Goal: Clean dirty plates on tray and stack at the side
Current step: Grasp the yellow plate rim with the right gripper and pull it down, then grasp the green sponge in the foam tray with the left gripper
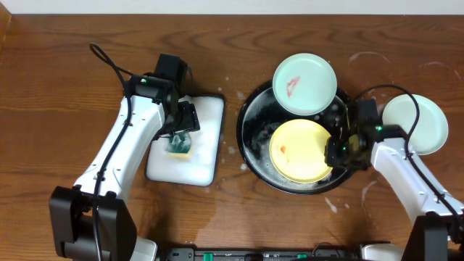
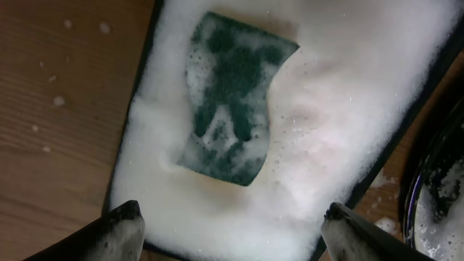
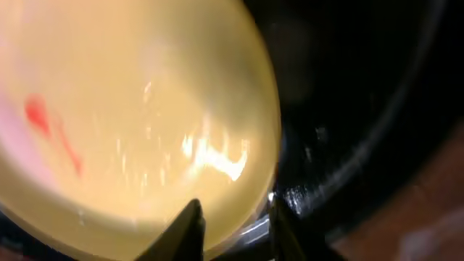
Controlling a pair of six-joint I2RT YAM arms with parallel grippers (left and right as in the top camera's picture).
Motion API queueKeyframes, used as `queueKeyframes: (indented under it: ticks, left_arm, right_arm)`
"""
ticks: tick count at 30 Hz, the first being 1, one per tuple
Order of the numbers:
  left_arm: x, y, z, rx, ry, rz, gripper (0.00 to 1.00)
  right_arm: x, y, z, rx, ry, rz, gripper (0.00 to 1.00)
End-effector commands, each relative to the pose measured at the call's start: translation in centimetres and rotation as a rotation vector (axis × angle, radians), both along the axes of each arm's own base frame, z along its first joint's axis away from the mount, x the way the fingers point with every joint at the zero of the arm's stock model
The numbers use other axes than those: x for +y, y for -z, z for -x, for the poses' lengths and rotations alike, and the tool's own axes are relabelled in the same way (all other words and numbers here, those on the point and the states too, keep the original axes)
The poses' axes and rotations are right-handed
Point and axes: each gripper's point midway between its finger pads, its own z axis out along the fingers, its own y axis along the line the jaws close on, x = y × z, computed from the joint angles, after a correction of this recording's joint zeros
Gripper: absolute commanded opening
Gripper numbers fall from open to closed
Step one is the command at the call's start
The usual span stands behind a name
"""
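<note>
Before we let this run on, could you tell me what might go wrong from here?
The right gripper straddles the glossy yellow plate's rim; the plate may slip into the black tray. The smeared mint plate rests over that tray's rim and could get knocked off.

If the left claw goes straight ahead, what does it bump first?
Probably the green sponge lying in the foamy white tray; the open left claw points down at it. Depth is unclear, so it might meet foam first.

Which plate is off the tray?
The plain mint-green plate on the tabletop at far right; the smeared mint plate and yellow plate sit on the black tray.
</note>
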Motion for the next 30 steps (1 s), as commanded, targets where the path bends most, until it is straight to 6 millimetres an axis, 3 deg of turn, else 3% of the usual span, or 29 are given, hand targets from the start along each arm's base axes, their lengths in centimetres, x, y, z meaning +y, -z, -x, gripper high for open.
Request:
queueKeyframes:
  ticks: [1, 3, 6, 10, 15, 23, 28, 30]
  left_arm:
    - [0.2, -0.1, 0.3, 0.002, -0.002, -0.009, 0.81]
    - [0.2, -0.1, 0.3, 0.002, -0.002, -0.009, 0.81]
    - [0.2, -0.1, 0.3, 0.002, -0.002, -0.009, 0.81]
    - [0.2, -0.1, 0.3, 0.002, -0.002, -0.009, 0.81]
    - [0.2, -0.1, 0.3, 0.002, -0.002, -0.009, 0.81]
    - [0.2, -0.1, 0.3, 0.002, -0.002, -0.009, 0.81]
    - [0.2, -0.1, 0.3, 0.002, -0.002, -0.009, 0.81]
    - [0.2, -0.1, 0.3, 0.001, -0.002, -0.009, 0.81]
  right_arm:
    - [0.6, -4.5, -2.0, -0.061, -0.165, 0.03, 0.36]
    - [0.7, -6.4, -2.6, -0.075, -0.184, 0.042, 0.41]
    - [0.5, -7.0, -3.6, -0.116, -0.171, 0.041, 0.42]
    - [-1.0, -5.3, -4.4, -0.13, -0.118, 0.04, 0.47]
    - [-3.4, -0.9, -4.0, -0.056, -0.025, 0.005, 0.48]
    - [-1.6, 3.8, -3.7, 0.029, -0.1, -0.101, 0.31]
    - [-1.5, 5.2, -3.7, 0.064, -0.072, -0.106, 0.05]
    - [-1.5, 5.2, -4.0, 0.052, -0.07, -0.105, 0.01]
